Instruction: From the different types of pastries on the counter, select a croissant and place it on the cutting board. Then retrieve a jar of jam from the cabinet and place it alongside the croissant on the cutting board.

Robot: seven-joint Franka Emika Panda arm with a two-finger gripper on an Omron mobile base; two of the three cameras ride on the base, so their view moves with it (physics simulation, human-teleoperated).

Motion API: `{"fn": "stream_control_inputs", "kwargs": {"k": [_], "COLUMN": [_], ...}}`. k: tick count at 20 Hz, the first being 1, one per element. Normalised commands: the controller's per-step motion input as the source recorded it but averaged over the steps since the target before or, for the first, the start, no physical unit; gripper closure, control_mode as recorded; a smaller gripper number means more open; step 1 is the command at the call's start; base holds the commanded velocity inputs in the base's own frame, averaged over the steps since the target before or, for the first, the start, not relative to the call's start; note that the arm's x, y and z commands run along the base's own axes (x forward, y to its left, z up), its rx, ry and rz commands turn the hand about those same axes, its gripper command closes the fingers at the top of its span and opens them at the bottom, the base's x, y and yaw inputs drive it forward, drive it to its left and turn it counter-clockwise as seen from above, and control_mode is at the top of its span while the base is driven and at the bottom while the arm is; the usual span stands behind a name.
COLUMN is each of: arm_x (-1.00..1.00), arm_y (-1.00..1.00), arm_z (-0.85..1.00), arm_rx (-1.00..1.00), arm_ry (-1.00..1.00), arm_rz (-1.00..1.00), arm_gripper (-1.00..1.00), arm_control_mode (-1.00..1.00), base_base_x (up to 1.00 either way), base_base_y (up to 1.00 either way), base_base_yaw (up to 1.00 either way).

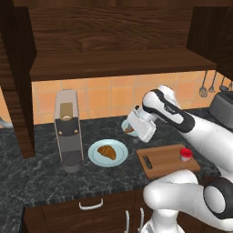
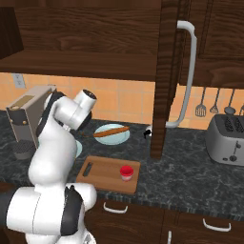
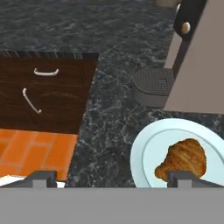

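While the gripper (image 3: 112, 178) is hovering with its jaws spread wide and gripping nothing, one croissant (image 3: 183, 159) is lying just beyond the right fingertip on one pale-blue plate (image 1: 96, 155). A second plate (image 2: 112, 137) is carrying one long bread stick (image 2: 111, 131). One jar of jam (image 1: 185, 154) is standing on the single cutting board (image 1: 164, 159), beside the croissant's plate on the counter (image 1: 41, 175).

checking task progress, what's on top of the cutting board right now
The jar of jam stands on the cutting board, near the end opposite its slot handle. No pastry is on it; the croissant lies on a blue plate. The arm covers the board's near edge.
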Motion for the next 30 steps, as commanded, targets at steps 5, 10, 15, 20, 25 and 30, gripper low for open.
{"fn": "stream_control_inputs", "kwargs": {"k": [5,10,15,20,25,30], "arm_x": [0.23,0.03,0.04,0.16,0.32,0.0], "arm_y": [0.6,0.77,0.85,0.03,0.0,0.19], "arm_z": [0.05,0.1,-0.04,-0.27,-0.12,-0.08], "arm_rx": [-0.09,-0.11,-0.15,-0.05,-0.03,0.0], "arm_ry": [0.35,0.2,0.02,-0.04,-0.16,-0.26], "arm_rz": [-0.01,-0.22,-0.33,0.33,-0.13,-0.53], "arm_gripper": [-1.0,-1.0,-1.0,-1.0,-1.0,-1.0], "arm_control_mode": [-1.0,-1.0,-1.0,-1.0,-1.0,-1.0], "base_base_x": [0.0,0.0,0.0,0.0,0.0,0.0], "base_base_y": [0.0,0.0,0.0,0.0,0.0,0.0], "base_base_yaw": [0.0,0.0,0.0,0.0,0.0,0.0]}}
